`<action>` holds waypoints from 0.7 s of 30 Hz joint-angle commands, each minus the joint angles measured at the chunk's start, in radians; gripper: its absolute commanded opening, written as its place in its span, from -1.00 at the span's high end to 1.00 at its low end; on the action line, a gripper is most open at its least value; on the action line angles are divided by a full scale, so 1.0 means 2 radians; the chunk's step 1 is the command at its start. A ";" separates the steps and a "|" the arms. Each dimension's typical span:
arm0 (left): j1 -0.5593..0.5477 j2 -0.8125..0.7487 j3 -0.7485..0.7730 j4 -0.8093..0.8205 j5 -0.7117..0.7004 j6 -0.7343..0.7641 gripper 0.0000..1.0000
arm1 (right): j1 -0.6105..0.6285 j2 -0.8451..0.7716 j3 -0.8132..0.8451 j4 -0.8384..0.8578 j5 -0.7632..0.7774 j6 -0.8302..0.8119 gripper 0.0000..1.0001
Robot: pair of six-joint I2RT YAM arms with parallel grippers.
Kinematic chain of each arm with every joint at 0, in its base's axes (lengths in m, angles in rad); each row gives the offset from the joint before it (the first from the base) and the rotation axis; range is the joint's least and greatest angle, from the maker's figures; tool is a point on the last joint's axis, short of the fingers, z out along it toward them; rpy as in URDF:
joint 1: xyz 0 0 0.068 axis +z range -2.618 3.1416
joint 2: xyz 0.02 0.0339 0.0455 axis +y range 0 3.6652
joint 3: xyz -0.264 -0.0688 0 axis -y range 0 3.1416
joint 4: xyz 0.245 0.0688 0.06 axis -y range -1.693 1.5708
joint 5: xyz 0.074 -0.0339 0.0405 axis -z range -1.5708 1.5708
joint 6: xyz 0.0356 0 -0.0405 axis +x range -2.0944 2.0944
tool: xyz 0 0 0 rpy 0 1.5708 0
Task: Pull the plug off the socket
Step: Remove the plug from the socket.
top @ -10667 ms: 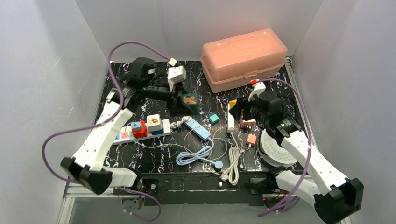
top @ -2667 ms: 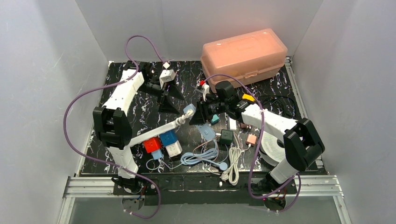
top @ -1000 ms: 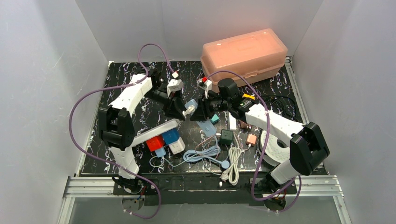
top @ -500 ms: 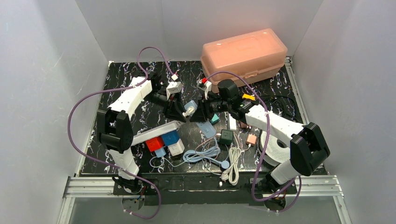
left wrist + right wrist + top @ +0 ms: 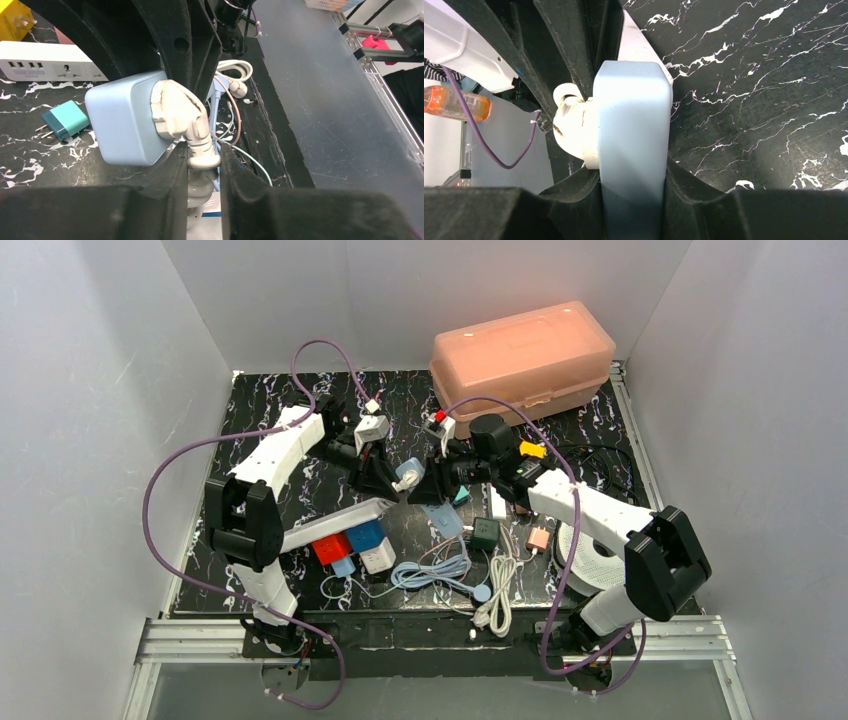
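Jaws status: left jaws narrow, pinching white plug; right jaws clamped on blue socket.

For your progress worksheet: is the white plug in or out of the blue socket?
In: white plug sits flush against the blue socket, no prongs showing.

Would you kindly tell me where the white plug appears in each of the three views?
Top external: white plug mid-table, at the front side of the light blue socket block.
Left wrist: centre, on the block's right face.
Right wrist: left of centre, on the block's left side.
Shared landmark: the light blue socket block.
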 commanded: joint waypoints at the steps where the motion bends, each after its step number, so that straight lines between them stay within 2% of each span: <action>1: -0.002 -0.030 0.010 -0.365 0.061 -0.002 1.00 | 0.002 -0.025 -0.007 0.048 -0.008 0.005 0.97; 12: 0.008 -0.032 0.010 -0.365 0.082 -0.016 1.00 | -0.001 -0.026 -0.008 0.051 -0.008 0.009 0.97; 13: 0.013 -0.035 0.009 -0.365 0.087 -0.018 1.00 | -0.005 -0.027 -0.015 0.055 -0.010 0.011 0.94; 15: 0.020 -0.036 0.008 -0.366 0.090 -0.024 1.00 | -0.012 -0.031 -0.033 0.068 -0.027 0.022 0.50; 16: 0.021 -0.037 0.008 -0.366 0.087 -0.023 1.00 | -0.015 -0.032 -0.040 0.074 -0.033 0.026 0.38; 19: 0.023 -0.040 0.008 -0.366 0.084 -0.019 1.00 | -0.016 -0.041 -0.057 0.092 -0.031 0.033 0.29; 21: 0.023 -0.039 0.011 -0.365 0.084 -0.018 1.00 | -0.016 -0.043 -0.060 0.101 -0.034 0.039 0.36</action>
